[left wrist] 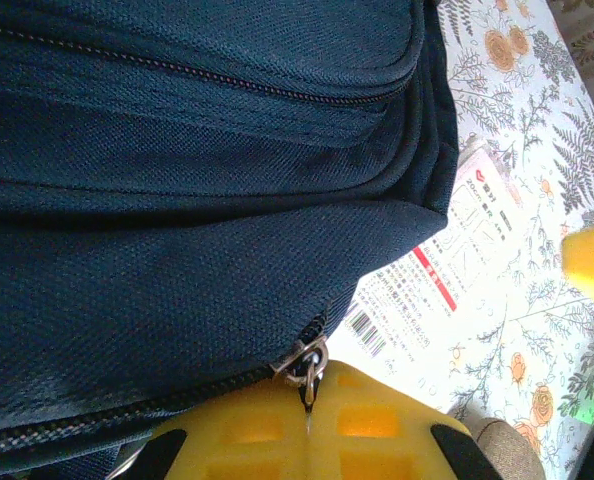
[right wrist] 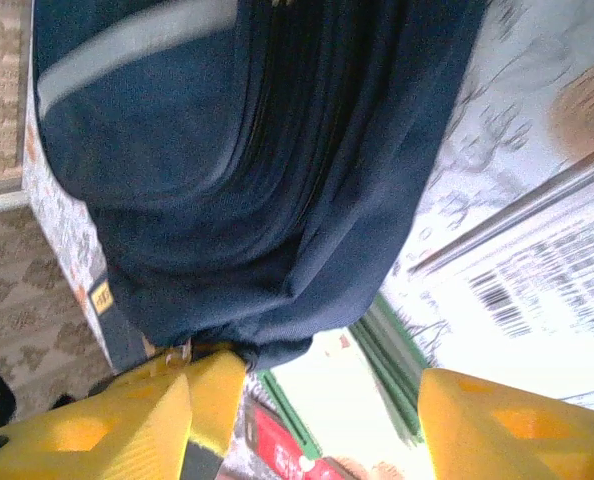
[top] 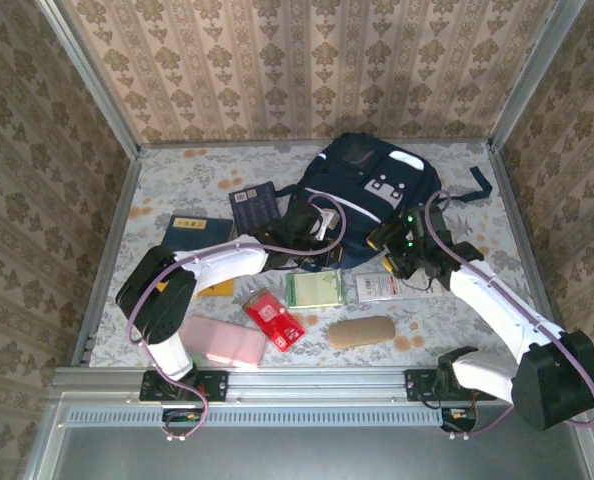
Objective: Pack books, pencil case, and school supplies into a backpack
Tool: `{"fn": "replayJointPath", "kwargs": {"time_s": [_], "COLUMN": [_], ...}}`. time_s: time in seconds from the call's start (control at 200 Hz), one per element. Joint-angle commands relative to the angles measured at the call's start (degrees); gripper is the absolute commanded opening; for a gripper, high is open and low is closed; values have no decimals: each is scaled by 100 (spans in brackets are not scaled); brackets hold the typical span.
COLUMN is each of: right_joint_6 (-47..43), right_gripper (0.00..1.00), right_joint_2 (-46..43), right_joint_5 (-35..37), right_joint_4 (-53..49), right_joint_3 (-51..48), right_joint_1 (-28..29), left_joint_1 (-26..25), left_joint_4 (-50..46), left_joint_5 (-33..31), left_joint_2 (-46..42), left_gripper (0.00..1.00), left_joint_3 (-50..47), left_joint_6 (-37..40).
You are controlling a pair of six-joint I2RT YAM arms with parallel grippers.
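The table [top: 167,175], covered in a floral cloth, carries everything. One backpack [top: 372,185] lies flat at the far middle, its lower edge towards the arms. I judge it lies so that its zip can be reached from the near side.

Three books lie left of the backpack. The navy grid book [top: 254,207] is just beside it and the blue book with a yellow label [top: 189,232] lies further left. The orange-yellow book [top: 217,288] is mostly hidden under the left arm.

There are two cases near the front edge, a pink case [top: 224,342] and a tan case [top: 362,332]. Between them and the backpack lie three small supplies: the red packet [top: 274,318], the pale green pad [top: 314,289] and the white packet [top: 380,287]. They lie spread out and mostly apart, which should let each be picked up singly.

The right fingers [right wrist: 497,425] stand apart at the backpack's lower corner, clear of the fabric. They are probably there to steady it when needed.

The left fingers [left wrist: 377,425] are together, clamped on the zipper pull [left wrist: 305,365]. The zip beside it looks closed, so opening appears to be the step in hand.
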Motion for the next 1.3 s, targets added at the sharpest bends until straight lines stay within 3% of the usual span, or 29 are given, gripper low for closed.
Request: {"fn": "replayJointPath", "kwargs": {"time_s": [0.0,0.205,0.405,0.45,0.535,0.655,0.895,1.295], "right_joint_6": [1224,1985,2199,2252,2241,1914,1306,505], "right_gripper": [65,68,63,55,30,0,0,0], "right_joint_2": [-26,282,971,1114,1186,838,251,152], "right_joint_5": [0,390,511,520,596,995,1005,571], "right_joint_4": [1110,2342,3302,3454,3523,2847,2073,1369], "right_joint_3": [-288,-804,-907,-907,-907,-826,-763,-461], "right_joint_1": [252,340,338,330,299,208,-260,-849], "left_joint_1": [-45,-94,-113,-111,-114,-104,94,762], "left_joint_4": [173,173,162,149,93,-56,-87,165], "left_joint_5": [82,37,28,26,20,-44,-120,-66], "left_joint_2": [-107,-179,-223,-240,-279,-354,-542,-602], "left_gripper": [0,0,0,0,0,0,0,0], "left_joint_3": [159,140,117,111,108,76,-213,-648], "left_joint_6": [-48,-50,-52,-42,-11,95,102,-30]}}
